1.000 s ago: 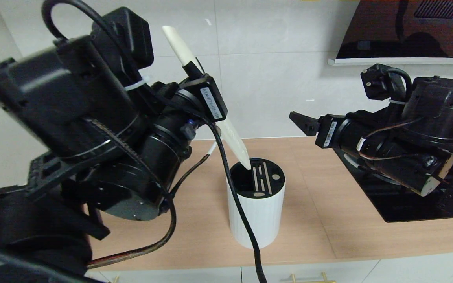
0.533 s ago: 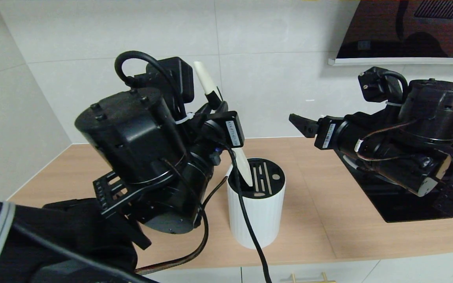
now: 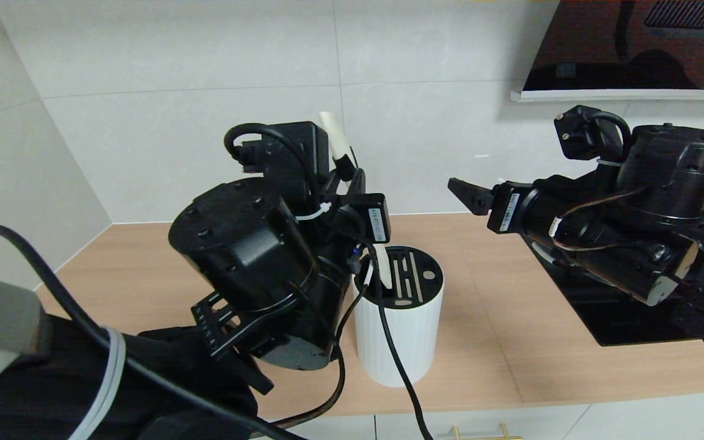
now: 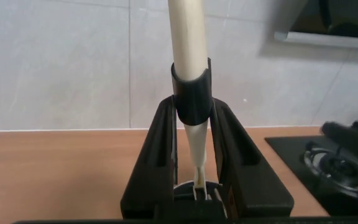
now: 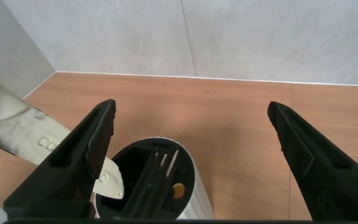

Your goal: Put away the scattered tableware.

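Both hang above the wooden counter (image 3: 511, 342): left gripper (image 4: 192, 115) clenched on cream-handled knife (image 3: 333, 131), blade inside white holder (image 3: 398, 330); right gripper (image 5: 190, 112) spread wide; tiled wall (image 3: 175, 122) behind

Left end effector (image 4: 192, 118) clamped tight; right end effector (image 5: 191, 118) spread wide, both arms raised forward.

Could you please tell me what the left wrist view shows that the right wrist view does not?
Left wrist view: the left gripper shut on the knife by its cream handle, and a stove. Right wrist view: the open right gripper and the blade tip in the holder. Both: knife, holder, counter and wall.
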Tool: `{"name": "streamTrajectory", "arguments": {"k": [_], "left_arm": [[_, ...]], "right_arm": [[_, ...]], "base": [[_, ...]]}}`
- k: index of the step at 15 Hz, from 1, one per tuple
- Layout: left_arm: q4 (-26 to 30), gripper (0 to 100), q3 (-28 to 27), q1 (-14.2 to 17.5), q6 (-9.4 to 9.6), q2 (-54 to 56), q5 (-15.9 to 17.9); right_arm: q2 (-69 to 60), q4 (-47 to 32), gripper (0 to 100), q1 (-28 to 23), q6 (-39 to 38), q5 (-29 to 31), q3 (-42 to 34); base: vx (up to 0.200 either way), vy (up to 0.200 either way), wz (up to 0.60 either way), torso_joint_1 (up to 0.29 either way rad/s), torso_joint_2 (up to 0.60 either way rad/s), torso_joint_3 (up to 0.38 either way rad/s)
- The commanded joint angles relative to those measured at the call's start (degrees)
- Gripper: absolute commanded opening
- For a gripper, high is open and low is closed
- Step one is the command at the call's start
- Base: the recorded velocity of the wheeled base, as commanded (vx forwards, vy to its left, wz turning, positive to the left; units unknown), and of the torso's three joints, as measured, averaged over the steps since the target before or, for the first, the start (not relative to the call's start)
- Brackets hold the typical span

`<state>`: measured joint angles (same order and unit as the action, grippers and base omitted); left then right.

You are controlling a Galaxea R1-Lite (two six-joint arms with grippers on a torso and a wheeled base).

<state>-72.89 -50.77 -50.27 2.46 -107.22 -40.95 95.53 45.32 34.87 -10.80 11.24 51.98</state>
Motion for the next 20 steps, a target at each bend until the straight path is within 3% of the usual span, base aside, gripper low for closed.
{"name": "streamTrajectory", "arguments": {"k": [1,20], "left_arm": [[0.03,0,0.41,0.0,0.0,-0.8,-0.01],[-1.47,0,2.43,0.18,-0.62,-10.73,-0.01]], "right_arm": [[0.28,0.03,100,0.03,-0.01,0.01,-0.04],[1.33,0.11,100,0.03,-0.01,0.01,-0.21]], "base": [[0.0,0.0,0.0,0.0,0.0,0.0],[0.0,0.0,0.0,0.0,0.0,0.0]]}}
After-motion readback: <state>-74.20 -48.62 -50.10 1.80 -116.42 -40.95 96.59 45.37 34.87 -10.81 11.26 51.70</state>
